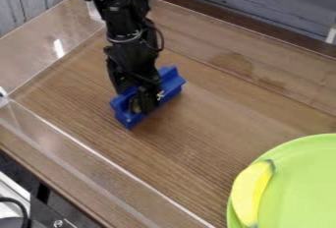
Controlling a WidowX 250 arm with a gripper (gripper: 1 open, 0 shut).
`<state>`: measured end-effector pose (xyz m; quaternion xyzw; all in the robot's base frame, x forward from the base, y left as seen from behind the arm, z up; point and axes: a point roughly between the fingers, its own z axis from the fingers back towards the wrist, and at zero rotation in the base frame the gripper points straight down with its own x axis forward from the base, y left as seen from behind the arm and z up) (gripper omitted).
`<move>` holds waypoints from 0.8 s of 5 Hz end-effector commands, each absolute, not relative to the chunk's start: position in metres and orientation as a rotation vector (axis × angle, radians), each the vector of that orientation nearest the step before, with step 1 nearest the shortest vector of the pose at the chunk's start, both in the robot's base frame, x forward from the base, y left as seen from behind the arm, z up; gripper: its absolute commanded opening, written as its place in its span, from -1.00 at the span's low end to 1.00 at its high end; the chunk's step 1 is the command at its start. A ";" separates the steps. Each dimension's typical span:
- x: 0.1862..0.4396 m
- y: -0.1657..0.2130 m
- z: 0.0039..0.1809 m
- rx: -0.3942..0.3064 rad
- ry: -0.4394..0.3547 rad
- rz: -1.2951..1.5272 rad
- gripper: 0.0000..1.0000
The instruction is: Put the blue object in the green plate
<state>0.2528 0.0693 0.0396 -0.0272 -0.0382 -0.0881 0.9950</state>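
Note:
The blue object point(163, 85) is a bright blue elongated block held just above the wooden table left of centre. My black gripper point(137, 97) comes straight down onto it, its fingers straddling the block's middle and set against its sides. The block is held slightly off the table. The green plate point(305, 168) is a large lime-green round plate at the bottom right corner, partly cut off by the frame edge, well apart from the gripper.
A yellow banana-like item point(251, 194) lies on the plate's left rim. A clear plastic wall point(53, 45) borders the table at left and front. A grey wall point(262, 6) runs along the back.

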 end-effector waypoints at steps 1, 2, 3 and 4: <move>0.263 0.077 0.049 -0.038 -0.124 -0.164 -1.00; 0.265 0.079 0.049 -0.039 -0.130 -0.161 -1.00; 0.267 0.081 0.050 -0.039 -0.136 -0.159 -1.00; 0.270 0.083 0.051 -0.040 -0.142 -0.155 -1.00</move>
